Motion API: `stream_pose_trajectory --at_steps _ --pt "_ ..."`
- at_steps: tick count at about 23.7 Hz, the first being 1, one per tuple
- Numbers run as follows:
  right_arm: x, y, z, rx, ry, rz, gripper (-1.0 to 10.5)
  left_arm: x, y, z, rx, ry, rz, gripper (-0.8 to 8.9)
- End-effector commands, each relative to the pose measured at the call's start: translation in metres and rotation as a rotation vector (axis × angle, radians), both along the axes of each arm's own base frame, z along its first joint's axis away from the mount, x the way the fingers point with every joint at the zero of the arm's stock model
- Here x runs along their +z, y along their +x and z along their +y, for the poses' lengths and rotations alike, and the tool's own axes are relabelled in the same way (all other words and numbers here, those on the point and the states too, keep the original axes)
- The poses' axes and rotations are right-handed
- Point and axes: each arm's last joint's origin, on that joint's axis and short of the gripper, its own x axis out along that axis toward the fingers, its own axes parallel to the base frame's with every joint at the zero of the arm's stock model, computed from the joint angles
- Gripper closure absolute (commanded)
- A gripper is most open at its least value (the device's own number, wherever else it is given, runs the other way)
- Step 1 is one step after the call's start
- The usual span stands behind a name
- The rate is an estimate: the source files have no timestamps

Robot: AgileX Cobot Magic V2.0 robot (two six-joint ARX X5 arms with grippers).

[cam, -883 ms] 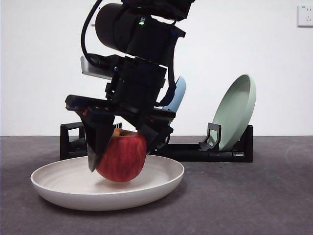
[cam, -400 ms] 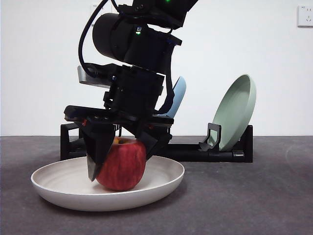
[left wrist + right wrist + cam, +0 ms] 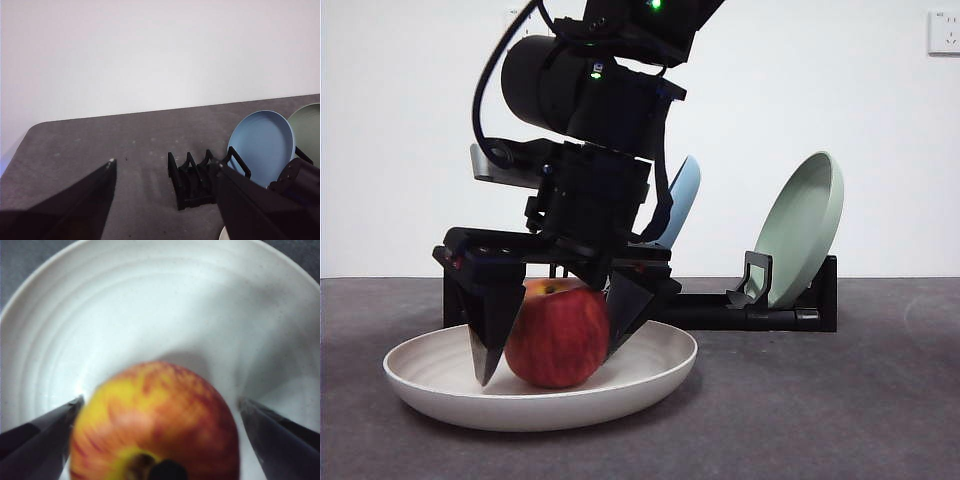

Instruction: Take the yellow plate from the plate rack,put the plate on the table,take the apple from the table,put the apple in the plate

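White wall behind, dark grey table [image 3: 840, 410] in front of it. Along the back of the table runs the long black plate rack [image 3: 720, 305], with a sage green plate [image 3: 805, 228] leaning in its holder at one end and a light blue plate [image 3: 262, 145] standing nearer the middle, mostly hidden behind the arm in the front view. Well forward of the rack, the wide yellow plate [image 3: 650, 375] lies flat on the table. The red apple [image 3: 558, 335] sits upright inside it, stem up. The right tool [image 3: 548, 340] hangs straight down over the plate, its jaws spread apart on either side of the apple and clear of the skin. The left tool [image 3: 165, 175] is raised off to the side with its jaws apart and nothing between them.
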Motion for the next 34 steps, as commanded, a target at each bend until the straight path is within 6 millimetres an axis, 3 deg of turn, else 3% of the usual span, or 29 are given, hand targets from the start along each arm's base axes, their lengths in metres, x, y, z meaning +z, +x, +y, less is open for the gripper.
stream_pose_trajectory --at_steps 1,6,11,17,19,22,25,31,34 --pt "0.004 0.0 0.001 0.003 0.005 -0.006 4.0 -0.001 0.0 0.0 0.0 -0.008 0.001 4.99" --pt "0.031 -0.001 -0.001 0.001 0.054 -0.045 4.0 -0.001 0.0 0.0 0.001 -0.014 0.002 4.99" --pt "0.074 -0.006 -0.008 0.0 0.124 -0.103 4.1 -0.001 0.0 0.0 0.001 -0.015 0.001 4.99" --pt "0.136 -0.021 -0.032 -0.003 0.247 -0.213 4.3 0.0 0.001 -0.003 -0.006 -0.015 0.003 5.01" --pt "0.156 -0.027 -0.046 -0.005 0.274 -0.251 5.3 0.0 0.003 -0.007 -0.028 -0.008 0.013 5.12" --pt "0.18 -0.037 -0.068 -0.022 0.297 -0.278 7.9 0.0 0.006 -0.015 -0.063 0.014 0.03 6.67" --pt "0.199 -0.045 -0.093 -0.054 0.303 -0.293 9.7 -0.001 0.012 -0.026 -0.089 0.073 0.051 8.3" --pt "0.224 -0.059 -0.151 -0.145 0.252 -0.296 9.6 -0.014 0.035 -0.078 -0.378 0.431 0.154 8.23" --pt "0.23 -0.062 -0.17 -0.195 0.246 -0.304 9.6 -0.024 0.045 -0.105 -0.532 0.533 0.21 8.23"
